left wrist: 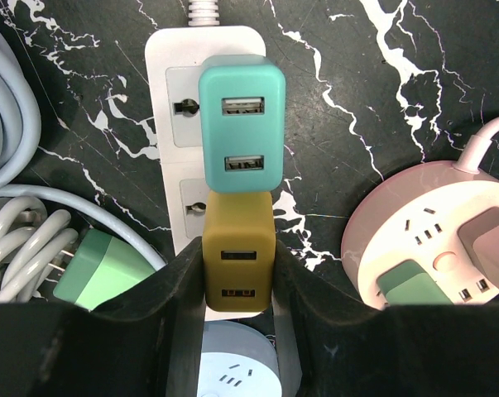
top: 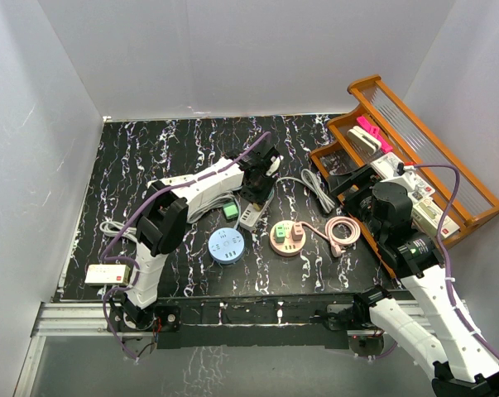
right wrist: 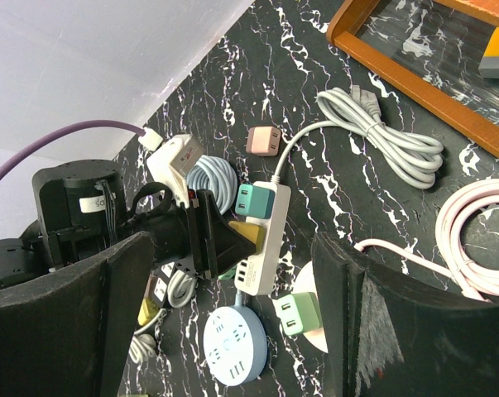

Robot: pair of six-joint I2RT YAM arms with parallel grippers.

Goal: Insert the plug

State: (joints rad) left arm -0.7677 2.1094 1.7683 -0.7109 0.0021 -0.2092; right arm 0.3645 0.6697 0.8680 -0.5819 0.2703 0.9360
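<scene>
Your left gripper (left wrist: 238, 277) clenches the mustard-yellow USB charger plug (left wrist: 238, 248), sitting on the white power strip (left wrist: 170, 124) mid-table, against a teal charger (left wrist: 239, 124). Your right gripper (right wrist: 232, 310) hangs spread, empty.

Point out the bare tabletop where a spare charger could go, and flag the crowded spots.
Bare: the far left corner of the table, between the walls and the left arm; also the near strip in front of the blue round socket and pink round socket. Crowded: the centre around the white power strip, and the right side by the wooden rack.
</scene>
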